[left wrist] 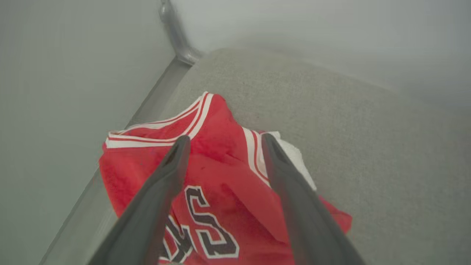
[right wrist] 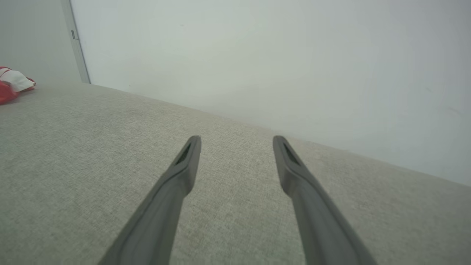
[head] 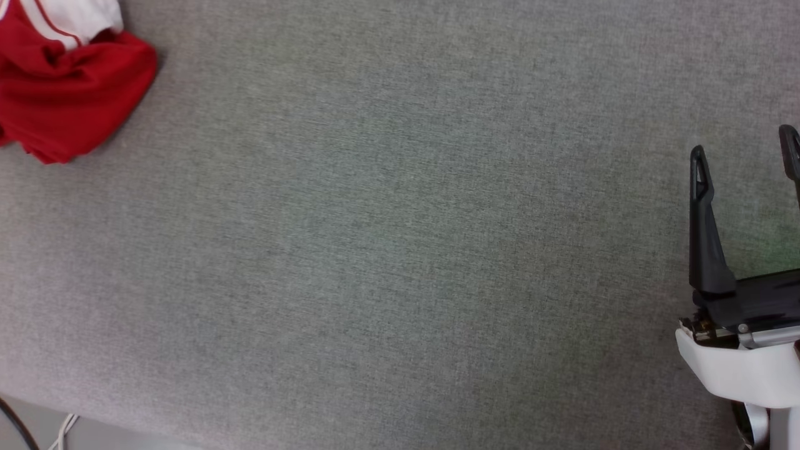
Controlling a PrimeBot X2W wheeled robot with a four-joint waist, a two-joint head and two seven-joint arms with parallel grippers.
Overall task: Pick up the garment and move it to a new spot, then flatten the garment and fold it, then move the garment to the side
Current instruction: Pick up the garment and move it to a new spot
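Observation:
The garment [head: 65,87] is a crumpled red jersey with white striped trim, bunched at the far left corner of the grey cloth surface [head: 400,250]. In the left wrist view the garment [left wrist: 220,184] lies close below my left gripper [left wrist: 224,141], whose two fingers stand open over it, with black white-outlined lettering showing between them. My right gripper [head: 744,147] hovers open at the right edge of the head view, far from the garment. In the right wrist view the right gripper [right wrist: 237,141] is open over bare cloth, and the garment [right wrist: 13,86] is a small heap at far left.
A pale wall [right wrist: 257,55] runs along the far edge of the surface, with a metal corner post [left wrist: 176,33] beyond the garment. Cables [head: 37,431] hang past the near left edge. Wide bare cloth lies between the garment and my right gripper.

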